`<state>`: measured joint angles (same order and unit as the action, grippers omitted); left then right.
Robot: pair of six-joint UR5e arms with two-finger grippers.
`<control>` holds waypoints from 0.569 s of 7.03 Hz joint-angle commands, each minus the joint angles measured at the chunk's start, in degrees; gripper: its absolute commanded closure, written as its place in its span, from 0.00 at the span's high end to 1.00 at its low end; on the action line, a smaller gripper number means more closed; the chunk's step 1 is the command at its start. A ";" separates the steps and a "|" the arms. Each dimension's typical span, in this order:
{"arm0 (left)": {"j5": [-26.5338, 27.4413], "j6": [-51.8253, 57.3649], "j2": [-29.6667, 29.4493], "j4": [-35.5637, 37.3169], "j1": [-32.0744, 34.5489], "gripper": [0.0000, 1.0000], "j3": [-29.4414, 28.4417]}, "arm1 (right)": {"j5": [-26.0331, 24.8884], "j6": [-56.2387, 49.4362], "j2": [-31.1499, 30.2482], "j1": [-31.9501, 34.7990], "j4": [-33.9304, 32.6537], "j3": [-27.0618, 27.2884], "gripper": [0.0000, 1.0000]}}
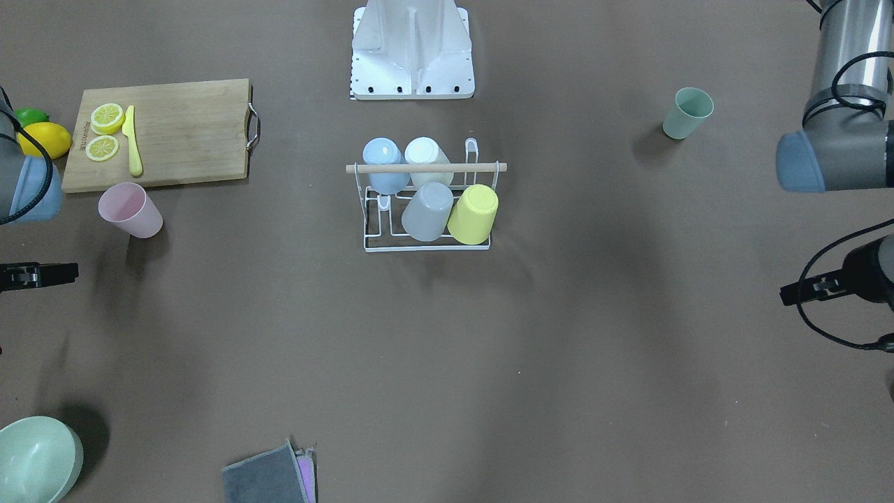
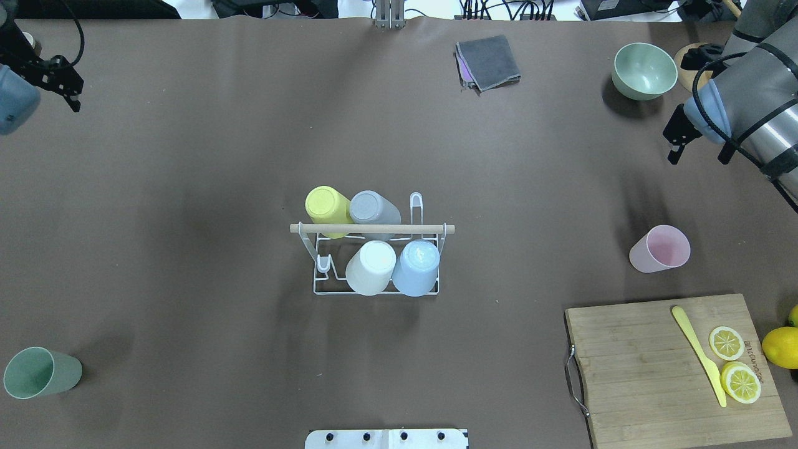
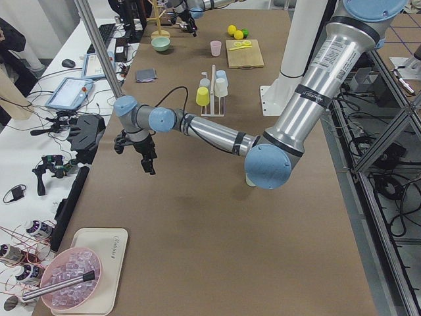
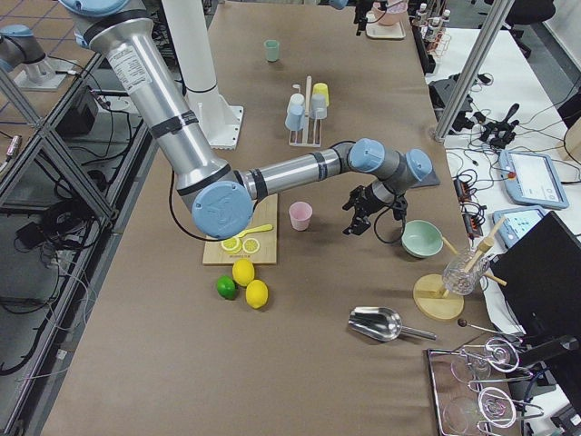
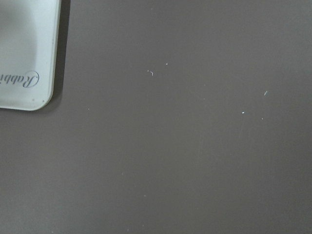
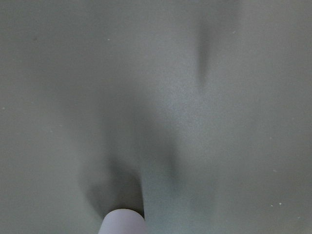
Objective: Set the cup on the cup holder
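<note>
The white wire cup holder point(image 2: 374, 229) with its wooden rod stands mid-table and carries yellow point(image 2: 325, 207), grey point(image 2: 372, 209), white point(image 2: 371, 267) and blue point(image 2: 416, 268) cups, all upside down. A pink cup point(image 2: 661, 249) stands upright to its right, and its base point(image 6: 123, 222) shows at the bottom of the right wrist view. A green cup point(image 2: 40, 372) stands at the near left. My right gripper point(image 2: 697, 153) hovers open and empty beyond the pink cup. Over the table's far left corner, my left gripper point(image 2: 65, 87) is open and empty too.
A wooden cutting board point(image 2: 648, 374) with lemon slices point(image 2: 726, 342) and a yellow knife point(image 2: 698, 352) lies at the near right, a whole lemon point(image 2: 780, 347) beside it. A green bowl point(image 2: 644, 70) and a grey cloth point(image 2: 488, 60) sit at the far edge. A white tray corner point(image 5: 24, 58) lies under the left wrist.
</note>
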<state>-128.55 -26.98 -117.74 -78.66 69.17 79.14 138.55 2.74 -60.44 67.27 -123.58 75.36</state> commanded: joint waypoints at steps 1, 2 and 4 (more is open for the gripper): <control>-0.04 -0.27 0.84 5.33 -3.93 0.98 0.66 | -0.03 -0.54 0.68 -1.61 -3.49 -2.41 0.99; -0.04 0.51 0.85 9.88 -5.17 0.98 0.75 | -0.03 -0.54 0.50 -2.32 -3.69 -2.41 0.99; -0.65 0.43 1.89 17.97 -6.67 0.98 4.76 | 0.14 -0.45 0.85 -3.81 -7.97 -2.41 0.99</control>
<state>-128.70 -26.61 -116.71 -66.33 63.49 81.17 138.59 2.26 -59.81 64.44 -128.97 72.99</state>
